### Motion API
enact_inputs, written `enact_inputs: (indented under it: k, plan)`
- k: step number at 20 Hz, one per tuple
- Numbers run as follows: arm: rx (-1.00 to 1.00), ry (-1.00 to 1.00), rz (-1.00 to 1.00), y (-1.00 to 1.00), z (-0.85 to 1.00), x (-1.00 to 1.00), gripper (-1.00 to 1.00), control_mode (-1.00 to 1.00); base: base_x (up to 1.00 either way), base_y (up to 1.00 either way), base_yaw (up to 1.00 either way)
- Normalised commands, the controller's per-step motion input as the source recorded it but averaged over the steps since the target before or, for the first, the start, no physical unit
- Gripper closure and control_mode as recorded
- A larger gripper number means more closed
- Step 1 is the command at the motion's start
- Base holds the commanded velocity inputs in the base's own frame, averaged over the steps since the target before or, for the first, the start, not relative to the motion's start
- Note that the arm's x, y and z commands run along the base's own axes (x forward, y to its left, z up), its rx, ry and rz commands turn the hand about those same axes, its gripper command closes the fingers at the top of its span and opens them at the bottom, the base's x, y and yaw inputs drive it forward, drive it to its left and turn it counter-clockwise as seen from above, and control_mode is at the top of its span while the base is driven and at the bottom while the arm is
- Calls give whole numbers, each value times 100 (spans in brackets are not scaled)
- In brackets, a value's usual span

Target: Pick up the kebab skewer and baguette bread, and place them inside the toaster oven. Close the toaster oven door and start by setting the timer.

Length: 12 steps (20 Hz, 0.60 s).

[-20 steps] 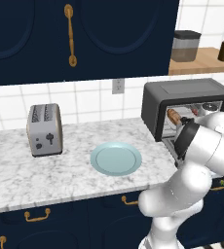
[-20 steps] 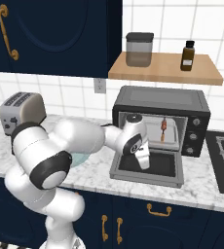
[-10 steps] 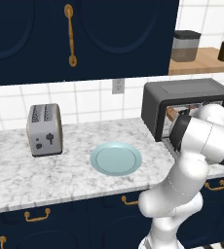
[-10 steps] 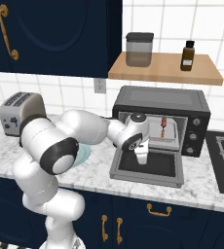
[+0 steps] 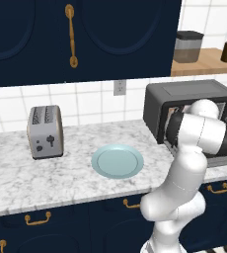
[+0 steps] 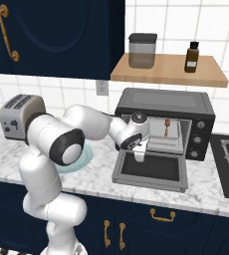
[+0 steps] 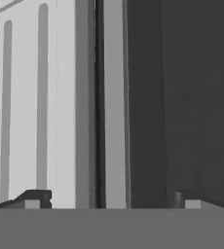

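A white robot arm reaches across a marble counter (image 6: 206, 187) to a black toaster oven (image 6: 165, 107) standing at the counter's back edge. The oven door (image 6: 151, 172) hangs open and lies flat toward the front edge. The gripper (image 6: 139, 156) points down just above the door near its hinge — its two fingertips (image 7: 33, 198) sit well apart, open and holding nothing. A kebab skewer (image 6: 166, 129) lies on the rack inside the oven. A pale blue plate (image 5: 117, 161) rests mid-counter — a silver toaster (image 5: 45, 131) stands toward the left end.
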Motion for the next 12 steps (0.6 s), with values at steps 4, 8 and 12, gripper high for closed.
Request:
enact_inputs:
  k: [4,8,12]
  plan:
    - [3,-5,-11,7,0,22,-100,-100,0,0,0]
    - [1,-2,-9,0,0,-46,-100,-100,0,0,0]
    - [3,-1,-2,0,16,-82,-100,-100,0,0,0]
